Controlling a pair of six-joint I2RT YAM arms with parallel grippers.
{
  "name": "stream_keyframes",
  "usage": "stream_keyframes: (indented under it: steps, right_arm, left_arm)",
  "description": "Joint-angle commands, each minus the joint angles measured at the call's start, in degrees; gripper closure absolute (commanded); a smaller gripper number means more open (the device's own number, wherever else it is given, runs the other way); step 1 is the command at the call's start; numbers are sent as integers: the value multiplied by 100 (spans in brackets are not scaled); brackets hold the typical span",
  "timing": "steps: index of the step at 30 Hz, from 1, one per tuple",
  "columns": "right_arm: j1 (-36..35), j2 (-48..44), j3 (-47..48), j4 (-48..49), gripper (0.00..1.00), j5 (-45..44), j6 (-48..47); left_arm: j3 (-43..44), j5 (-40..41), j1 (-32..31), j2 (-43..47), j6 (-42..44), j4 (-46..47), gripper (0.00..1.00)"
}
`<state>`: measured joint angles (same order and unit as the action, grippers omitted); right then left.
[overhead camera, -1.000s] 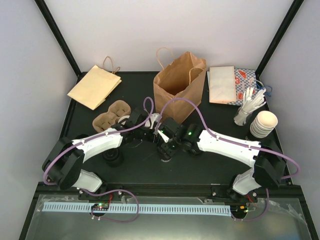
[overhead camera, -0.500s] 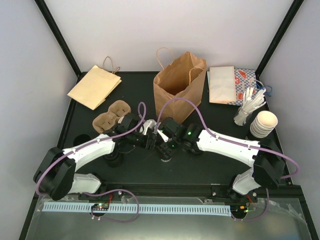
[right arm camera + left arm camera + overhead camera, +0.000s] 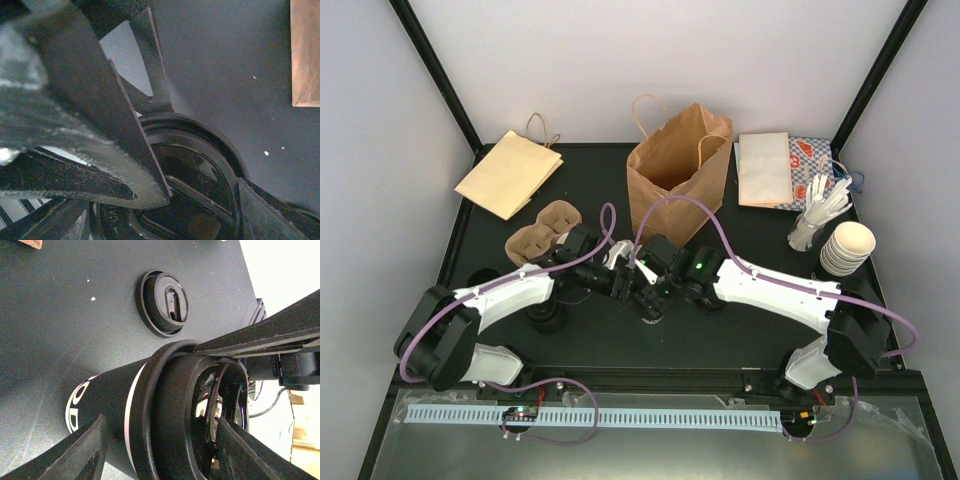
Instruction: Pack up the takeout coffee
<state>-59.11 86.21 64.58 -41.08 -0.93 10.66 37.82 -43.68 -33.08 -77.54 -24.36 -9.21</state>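
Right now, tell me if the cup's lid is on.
On: black lid caps the cup in the left wrist view; whether it is snapped tight, cannot tell.

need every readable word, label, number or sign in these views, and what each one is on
"OD": white letters on the side of the black lidded paper cup. The gripper finger cuts the word off, so the rest is hidden.
Red-and-white printed paper sheet at the back right: red marks, too small to read.
Standing brown paper bag and flat tan paper bag: no print visible.
Nothing else is legible.
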Motion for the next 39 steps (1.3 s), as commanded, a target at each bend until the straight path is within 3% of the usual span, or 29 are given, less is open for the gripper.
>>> stream_keyframes:
  steps: [1, 5, 7, 14, 23, 28, 33, 36, 39]
  right_arm:
    - [107, 166, -5, -649, 25, -543, 263]
    - [104, -167, 130, -741, 5, -734, 428]
    - [99, -396, 81, -678, 0, -692, 464]
    - [137, -1147, -239, -486, 0, -605, 834]
    - [633, -2213, -1009, -104, 0, -192, 1534]
    - [1004, -2467, -1463, 221, 11, 415, 1939]
    - [1568, -2809, -2141, 1063, 30, 1328, 2452]
    - [1903, -2927, -2498, 1638, 34, 1971, 2660]
    - [1974, -2849, -2550, 1748, 35, 2161, 2637]
  left_arm:
    - [41, 101, -73, -122, 263, -528, 40]
    - [41, 179, -70, -98, 266, -584, 40]
    - [49, 193, -72, -89, 265, -601, 41]
    - [178, 118, -80, 57, 231, -660, 37]
    - [568, 139, -79, 649, 397, -1001, 19]
    - [734, 641, -237, 982, 703, -1371, 13]
    - [1130, 2077, -913, 1126, 901, -1860, 9]
    - [1402, 2877, -1306, 1059, 979, -2146, 2]
    - [1680, 3512, -1645, 903, 1032, -2393, 1]
